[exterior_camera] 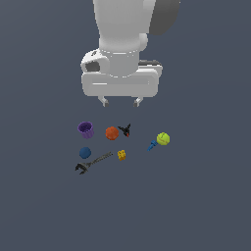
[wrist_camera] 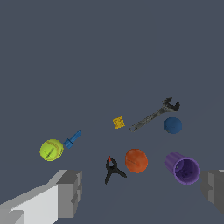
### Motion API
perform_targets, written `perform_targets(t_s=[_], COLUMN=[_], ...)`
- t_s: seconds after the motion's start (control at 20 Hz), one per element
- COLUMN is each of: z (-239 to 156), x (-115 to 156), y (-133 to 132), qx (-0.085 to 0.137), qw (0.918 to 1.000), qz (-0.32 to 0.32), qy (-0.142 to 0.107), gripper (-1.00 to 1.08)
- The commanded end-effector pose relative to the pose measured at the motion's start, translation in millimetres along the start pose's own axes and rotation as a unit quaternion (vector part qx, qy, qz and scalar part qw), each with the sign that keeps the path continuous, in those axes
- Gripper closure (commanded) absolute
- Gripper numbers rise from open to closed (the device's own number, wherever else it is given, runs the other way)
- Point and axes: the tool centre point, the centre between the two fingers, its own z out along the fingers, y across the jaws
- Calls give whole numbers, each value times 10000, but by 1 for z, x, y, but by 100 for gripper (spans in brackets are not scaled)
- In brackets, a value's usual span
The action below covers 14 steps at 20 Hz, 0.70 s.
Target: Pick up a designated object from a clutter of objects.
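Observation:
The designated object, a tiny yellow-orange cube (exterior_camera: 121, 155) (wrist_camera: 118, 122), lies on the grey floor amid the clutter of objects, just beside the handle end of a dark wrench (exterior_camera: 92, 163) (wrist_camera: 154, 114). My gripper (exterior_camera: 120, 101) hangs open well above the clutter, nothing between its fingers (wrist_camera: 68, 192). In the exterior view it is above the orange ball (exterior_camera: 112, 133) (wrist_camera: 136, 160) and the black-red clamp (exterior_camera: 125, 130) (wrist_camera: 113, 169), short of the cube.
A purple cup (exterior_camera: 86, 129) (wrist_camera: 183, 168) and a blue ball (exterior_camera: 85, 152) (wrist_camera: 172, 125) lie at the exterior view's left. A yellow-green ball (exterior_camera: 163, 138) (wrist_camera: 51, 149) with a blue piece (exterior_camera: 152, 145) (wrist_camera: 72, 139) against it lies at the right.

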Motion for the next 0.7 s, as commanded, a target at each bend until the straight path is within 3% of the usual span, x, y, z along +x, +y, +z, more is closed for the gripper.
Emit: perform_targets(t_s=[0.0,0.65], z=[0,5], x=[0,-6], y=[0,5], qx=[0,84], qw=[10000,9999], qz=[0,-82], qy=[0,-114], gripper=[-92,-92])
